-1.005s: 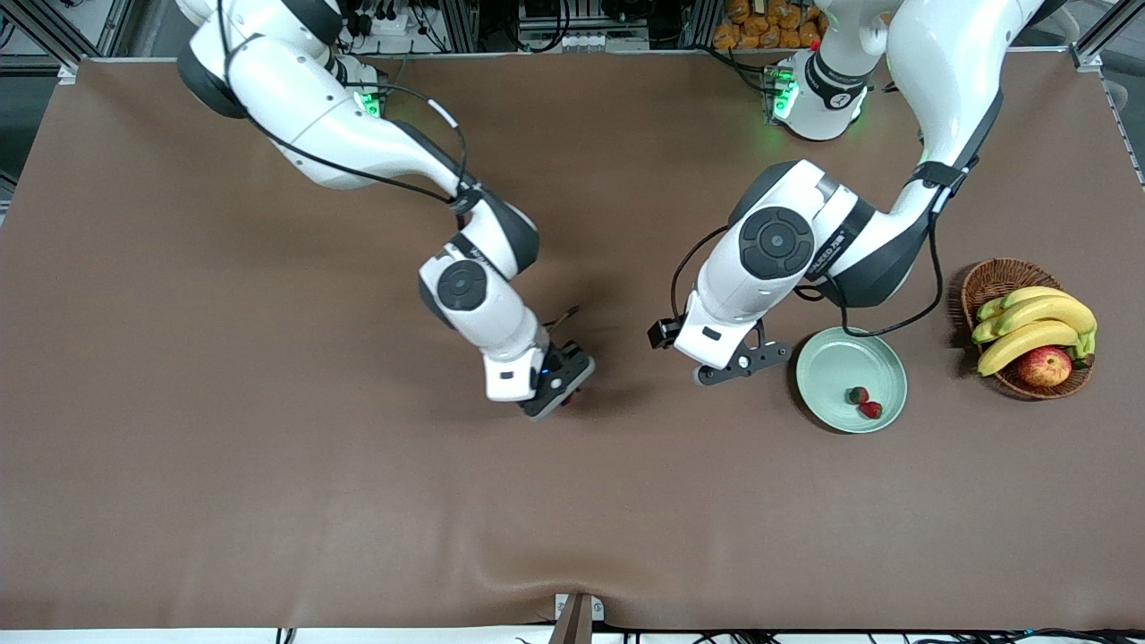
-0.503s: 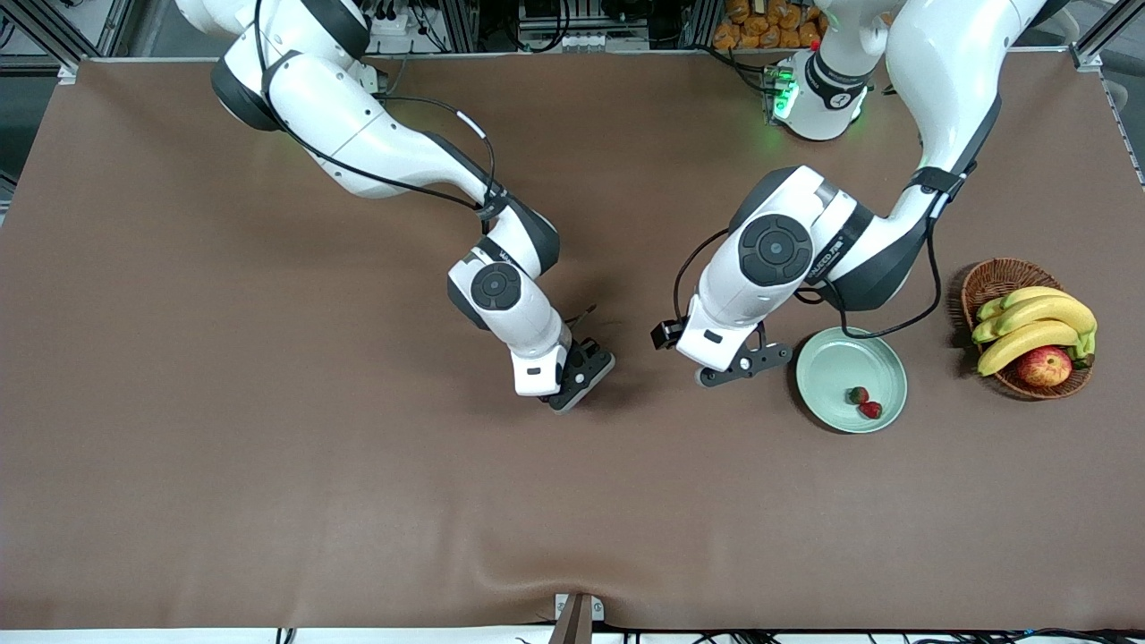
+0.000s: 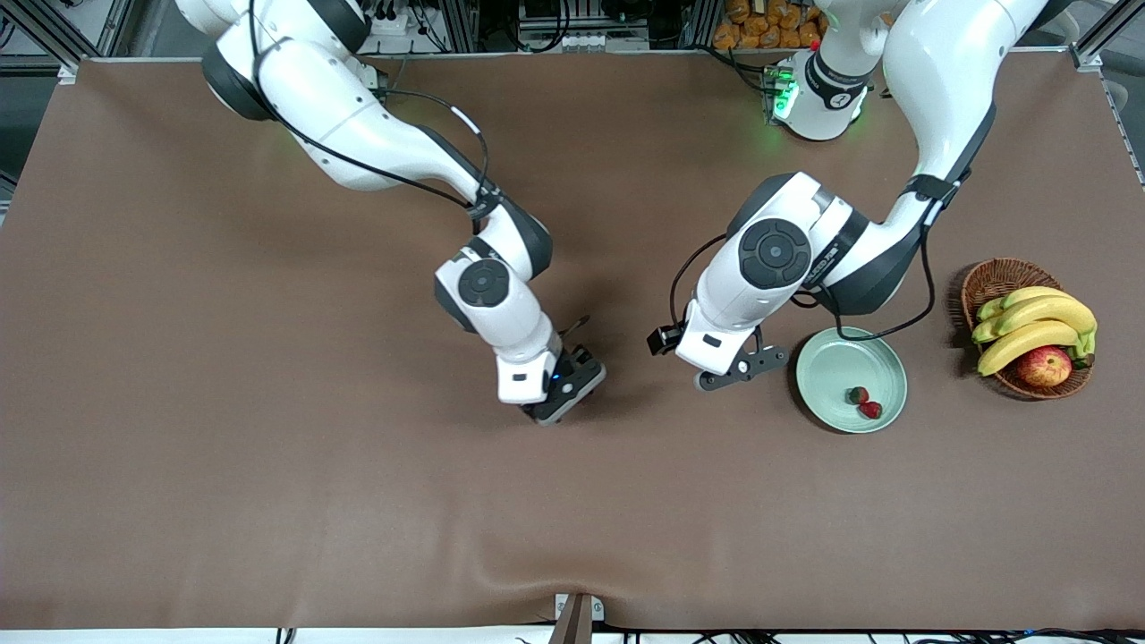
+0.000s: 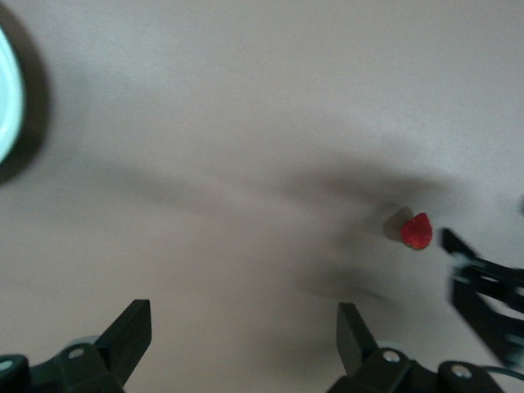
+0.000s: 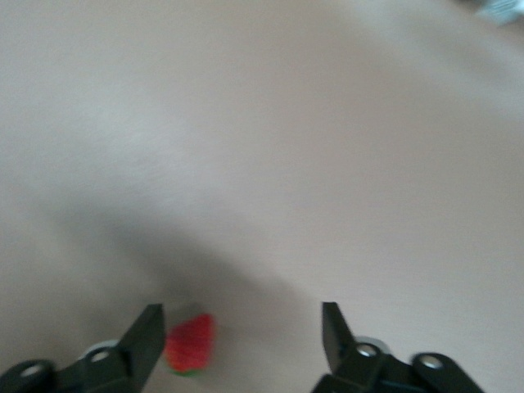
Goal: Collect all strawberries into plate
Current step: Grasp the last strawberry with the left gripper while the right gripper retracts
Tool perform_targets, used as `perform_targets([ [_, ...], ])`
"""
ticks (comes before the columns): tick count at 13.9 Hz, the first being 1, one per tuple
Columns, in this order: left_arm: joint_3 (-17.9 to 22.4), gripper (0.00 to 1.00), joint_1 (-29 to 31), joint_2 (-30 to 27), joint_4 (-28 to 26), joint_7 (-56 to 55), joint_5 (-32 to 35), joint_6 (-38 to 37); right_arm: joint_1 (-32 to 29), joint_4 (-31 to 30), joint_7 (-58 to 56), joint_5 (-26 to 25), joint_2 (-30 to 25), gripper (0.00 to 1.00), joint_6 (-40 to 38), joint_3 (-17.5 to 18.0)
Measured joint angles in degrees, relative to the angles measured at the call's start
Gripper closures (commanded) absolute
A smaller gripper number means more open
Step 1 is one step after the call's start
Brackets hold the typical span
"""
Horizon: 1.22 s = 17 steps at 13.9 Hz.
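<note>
My right gripper low over table, jaws wide open, empty; last strawberry on table, close by one finger, not centred. Left gripper waits, open, beside plate holding two berries

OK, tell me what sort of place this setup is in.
Most likely a robotics lab bench. Two white arms are mounted along a brown-covered table with metal framing and cabling at its edge, and the props are staged: a plate holding strawberries and a fruit basket.
</note>
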Motion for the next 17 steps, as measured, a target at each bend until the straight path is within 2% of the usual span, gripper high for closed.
perform_targets([
  [2,0.0,0.00,-0.2,1.4,0.0,-0.5,0.0,1.9,-3.1,-3.0,0.0,0.0,-5.0,0.00,-2.7,-1.1],
  [5,1.4,0.00,-2.9,4.0,0.6,-3.5,0.0,6.9,-7.4,-6.6,0.0,0.0,-14.1,0.00,-13.2,-4.9],
  [7,6.3,0.00,-8.6,5.7,2.4,-5.1,0.0,10.8,-11.6,-9.5,0.0,0.2,-20.2,0.00,-19.3,-5.9],
  [10,16.7,0.00,-20.9,10.2,8.7,-9.1,0.0,14.7,-17.8,-12.9,0.0,3.3,-29.1,0.00,-29.9,-6.9],
  [13,25.3,0.15,-30.2,15.1,12.5,-10.5,0.0,21.7,-21.4,-13.8,0.0,4.5,-36.8,0.00,-40.5,-9.1],
  [15,27.1,0.23,-32.2,17.4,13.2,-10.5,0.0,25.6,-22.0,-14.4,0.0,5.4,-40.9,0.00,-45.9,-11.7],
  [17,27.2,0.31,-32.5,18.8,13.4,-10.5,0.0,27.8,-22.6,-14.6,0.0,9.2,-43.7,0.00,-50.0,-14.2],
])
